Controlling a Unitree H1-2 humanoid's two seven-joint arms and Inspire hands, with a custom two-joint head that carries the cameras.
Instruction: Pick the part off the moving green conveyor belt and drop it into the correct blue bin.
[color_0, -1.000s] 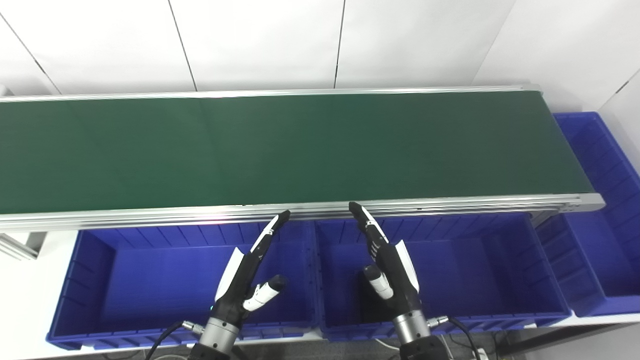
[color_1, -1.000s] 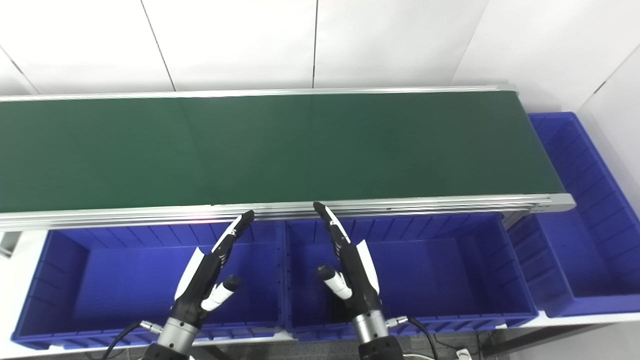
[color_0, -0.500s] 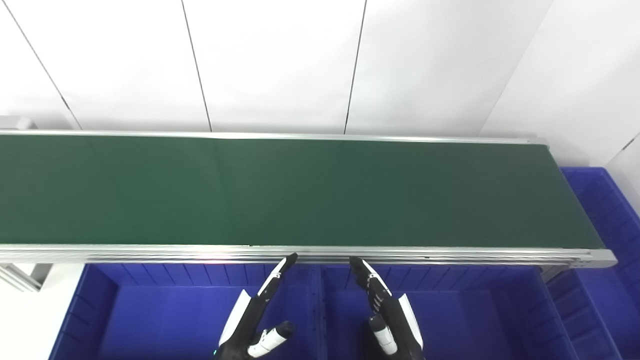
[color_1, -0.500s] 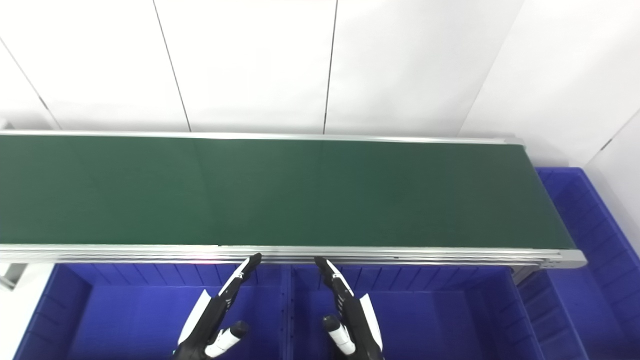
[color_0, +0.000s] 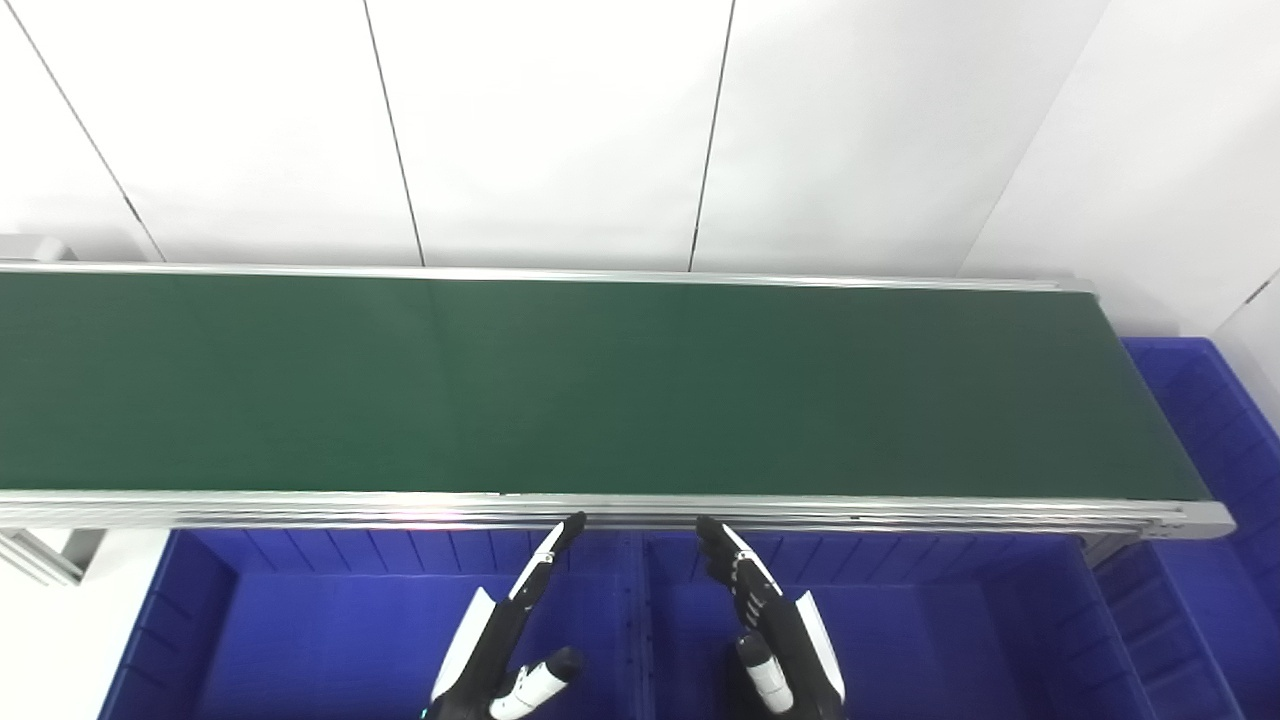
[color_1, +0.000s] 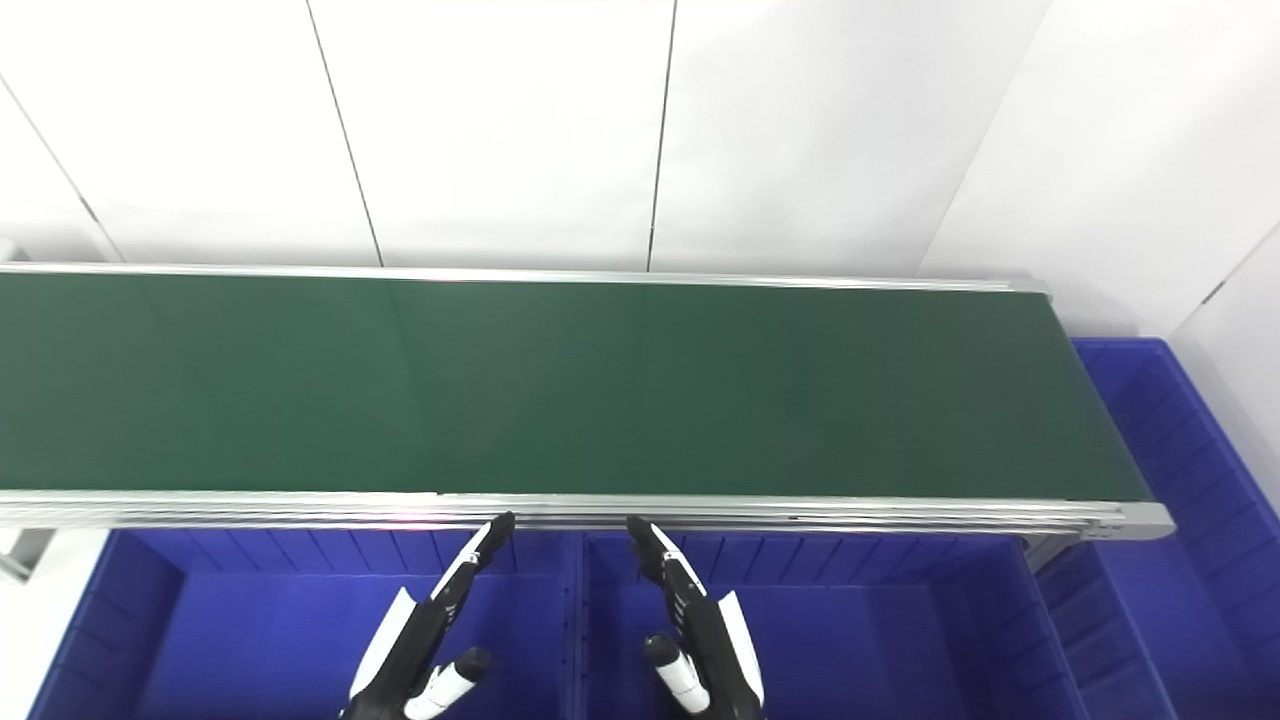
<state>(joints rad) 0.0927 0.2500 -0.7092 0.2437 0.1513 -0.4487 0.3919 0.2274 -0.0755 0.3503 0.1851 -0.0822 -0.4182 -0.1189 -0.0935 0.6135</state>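
I see the green belt (color_0: 600, 385) running bare across the frame; no part shows on it. My left robot hand (color_0: 505, 640) hangs over the left blue bin (color_0: 300, 640), just below the belt's near rail, fingers straight and spread, holding nothing. My right robot hand (color_0: 775, 635) hangs over the middle blue bin (color_0: 950, 630), likewise open and empty. A third bin (color_0: 1215, 420) sits past the belt's right end.

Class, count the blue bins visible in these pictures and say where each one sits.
3. The left bin and the middle bin sit side by side below the belt's near rail; the end bin sits past the belt's right end. More may lie outside the pictures.
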